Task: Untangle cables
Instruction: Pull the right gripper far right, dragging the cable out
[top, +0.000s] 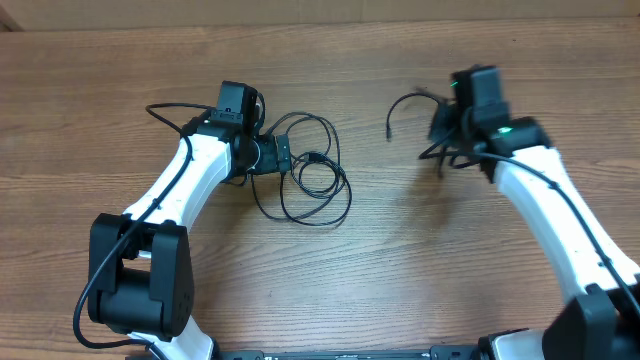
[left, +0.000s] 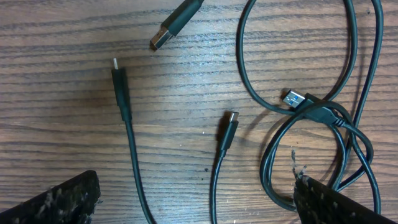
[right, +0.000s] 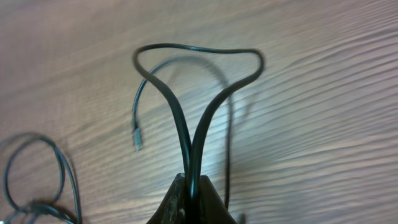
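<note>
A loose tangle of thin black cables (top: 315, 180) lies on the wooden table left of centre. My left gripper (top: 284, 155) hovers at its left edge, open wide. In the left wrist view its fingers (left: 59, 200) straddle two cable runs (left: 134, 168), touching neither. Ahead of it lie a silver USB plug (left: 166, 34), a small plug (left: 118, 78), a USB-C plug (left: 229, 127) and a blue-tongued plug (left: 295, 98). My right gripper (right: 193, 185) is shut on a folded loop of a separate cable (right: 199, 53). That cable's free plug end (top: 389, 130) dangles to the left.
The left arm's own thicker cable (top: 165, 110) arcs over the table behind it. The tangle's edge shows at the lower left of the right wrist view (right: 37, 180). Bare wooden tabletop (top: 400, 260) lies between the two arms.
</note>
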